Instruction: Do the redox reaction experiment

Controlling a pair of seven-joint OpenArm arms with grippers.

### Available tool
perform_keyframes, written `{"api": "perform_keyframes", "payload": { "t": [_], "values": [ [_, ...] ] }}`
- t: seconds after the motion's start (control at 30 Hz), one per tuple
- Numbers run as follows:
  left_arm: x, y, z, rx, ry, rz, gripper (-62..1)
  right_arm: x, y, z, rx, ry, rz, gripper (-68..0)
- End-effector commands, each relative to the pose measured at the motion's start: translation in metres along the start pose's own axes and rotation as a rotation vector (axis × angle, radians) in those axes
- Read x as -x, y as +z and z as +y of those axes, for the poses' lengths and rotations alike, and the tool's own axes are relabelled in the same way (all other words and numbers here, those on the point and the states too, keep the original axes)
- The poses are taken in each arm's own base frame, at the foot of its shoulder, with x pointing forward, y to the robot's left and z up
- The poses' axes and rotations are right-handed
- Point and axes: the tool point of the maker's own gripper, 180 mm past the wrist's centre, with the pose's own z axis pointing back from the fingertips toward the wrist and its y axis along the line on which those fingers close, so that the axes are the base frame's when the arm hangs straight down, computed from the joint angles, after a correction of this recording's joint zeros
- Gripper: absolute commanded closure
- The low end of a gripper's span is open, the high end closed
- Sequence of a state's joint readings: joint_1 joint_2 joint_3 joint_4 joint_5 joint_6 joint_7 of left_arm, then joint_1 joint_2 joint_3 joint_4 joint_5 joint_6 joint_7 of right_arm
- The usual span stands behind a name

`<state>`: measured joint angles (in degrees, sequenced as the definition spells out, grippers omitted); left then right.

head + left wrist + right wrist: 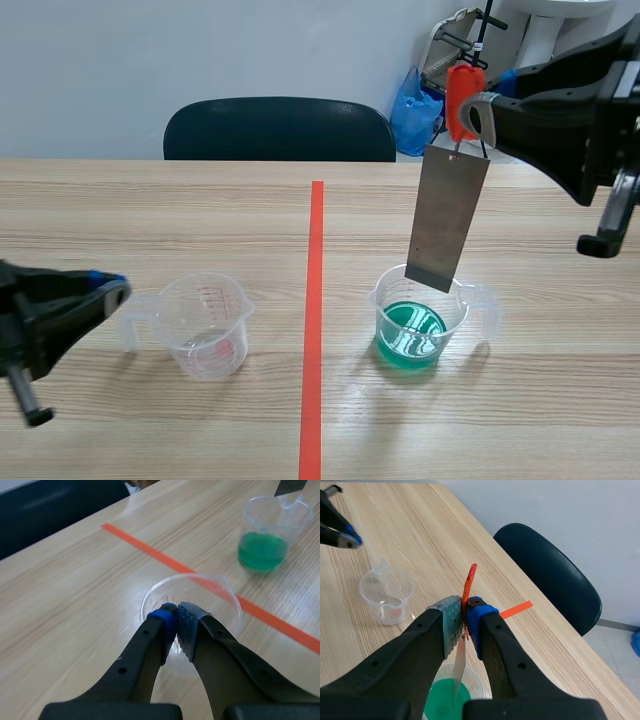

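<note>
My right pincer [466, 108] is clamped shut on an orange clip [461, 88], raised above the right half of the desk [560, 400]. From the clip hangs a flat grey metal plate [446, 215], slightly tilted. Its lower edge sits at the mouth of a clear measuring cup [472, 306] that holds green liquid [410, 335]; I cannot tell whether the plate has passed the rim. From my right wrist the plate [460, 662] shows edge-on, pointing straight down at the green liquid [445, 705], with the clip [469, 580] pinched between my pads.

That cup stands just right of the orange tape line [314, 320], nearer my edge of the desk than the far one.

My left pincer [116, 291] is closed on nothing — pads pressed together — low over the desk's left side. Its tip is just beside the handle of an empty clear cup [205, 325] with red markings, which stands left of the line. I cannot tell whether it touches.
</note>
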<state>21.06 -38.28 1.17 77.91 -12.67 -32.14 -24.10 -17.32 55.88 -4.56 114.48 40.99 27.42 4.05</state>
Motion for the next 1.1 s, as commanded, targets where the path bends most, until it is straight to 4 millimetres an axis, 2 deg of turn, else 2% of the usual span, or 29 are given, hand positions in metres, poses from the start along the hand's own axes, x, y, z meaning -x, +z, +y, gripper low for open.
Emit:
{"api": "perform_keyframes", "payload": {
  "t": [0.0,0.17,0.3,0.5,0.7,0.77,0.83,0.93,1.07],
  "values": [
    [-0.006,0.012,-0.003,-0.013,0.021,-0.035,-2.9,-0.010,0.000,-0.004,0.010,0.007,-0.038,-0.6],
    [0.009,0.071,-0.008,-0.087,0.076,-0.002,-2.9,-0.010,0.000,-0.004,0.010,0.007,-0.038,-0.6],
    [0.017,0.112,-0.021,-0.112,0.102,0.036,-2.9,-0.010,0.000,-0.004,0.010,0.007,-0.038,-0.6],
    [0.024,0.166,-0.037,-0.205,0.034,0.105,-2.9,-0.010,0.000,-0.004,0.010,0.007,-0.039,-0.6],
    [0.012,0.205,-0.055,-0.271,0.043,0.097,-3.0,-0.011,0.000,-0.004,0.010,0.007,-0.042,-0.6],
    [0.007,0.214,-0.063,-0.266,0.043,0.091,-3.2,-0.011,0.000,-0.004,0.010,0.006,-0.042,-0.6],
    [-0.001,0.217,-0.064,-0.280,0.031,0.055,-4.0,-0.011,0.000,-0.004,0.010,0.006,-0.043,-0.6],
    [-0.006,0.219,-0.067,-0.282,-0.011,0.037,-14.5,-0.011,0.000,-0.004,0.010,0.007,-0.043,-0.6],
    [-0.001,0.225,-0.073,-0.291,-0.013,0.062,-32.8,-0.011,0.000,-0.004,0.009,0.007,-0.044,-0.6]
  ]
}}
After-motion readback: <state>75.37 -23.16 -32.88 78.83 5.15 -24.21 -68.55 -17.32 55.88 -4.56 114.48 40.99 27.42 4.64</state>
